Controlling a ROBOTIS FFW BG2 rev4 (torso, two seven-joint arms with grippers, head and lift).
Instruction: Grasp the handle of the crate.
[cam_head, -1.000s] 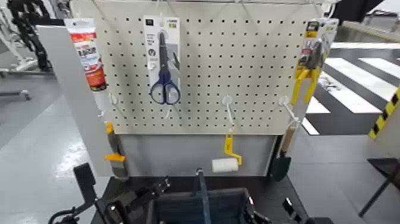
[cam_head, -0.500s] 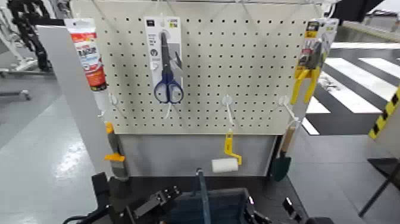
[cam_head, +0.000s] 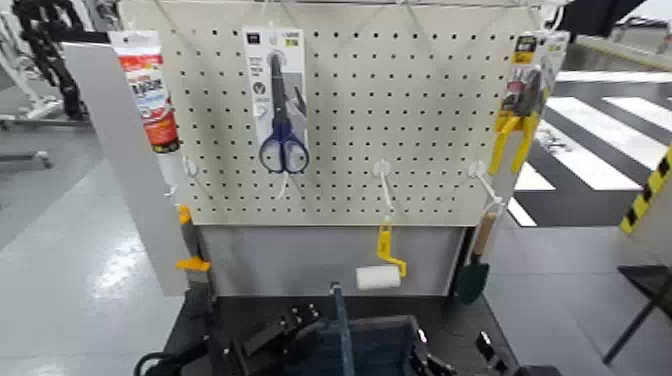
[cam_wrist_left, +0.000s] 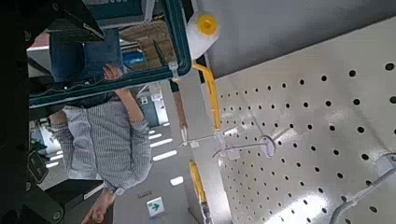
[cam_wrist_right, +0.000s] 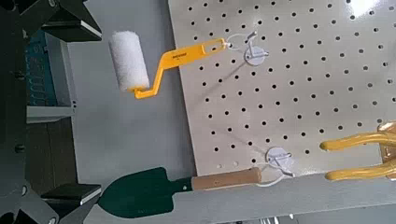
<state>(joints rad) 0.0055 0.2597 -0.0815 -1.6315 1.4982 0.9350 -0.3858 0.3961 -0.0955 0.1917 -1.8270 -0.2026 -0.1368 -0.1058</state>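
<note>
I am on the approach: my left end effector (cam_head: 295, 325) sits just beside the handle (cam_head: 340, 325) of the crate (cam_head: 385, 345), holding nothing; how wide it gapes I cannot tell. Next it must straddle the handle and close. My right end effector (cam_head: 485, 350) waits at the crate's right.

— Where's the dark grey-blue slatted plastic crate (cam_head: 375, 345)?
— Low in the head view, below the pegboard. Its thin dark blue-grey strap handle (cam_head: 341, 325) stands upright over the middle.

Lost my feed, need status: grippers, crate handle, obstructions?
Left gripper closing on the crate from its left, short of the handle. Right gripper low at the crate's right. Handle upright, ungrasped, nothing blocking.
</note>
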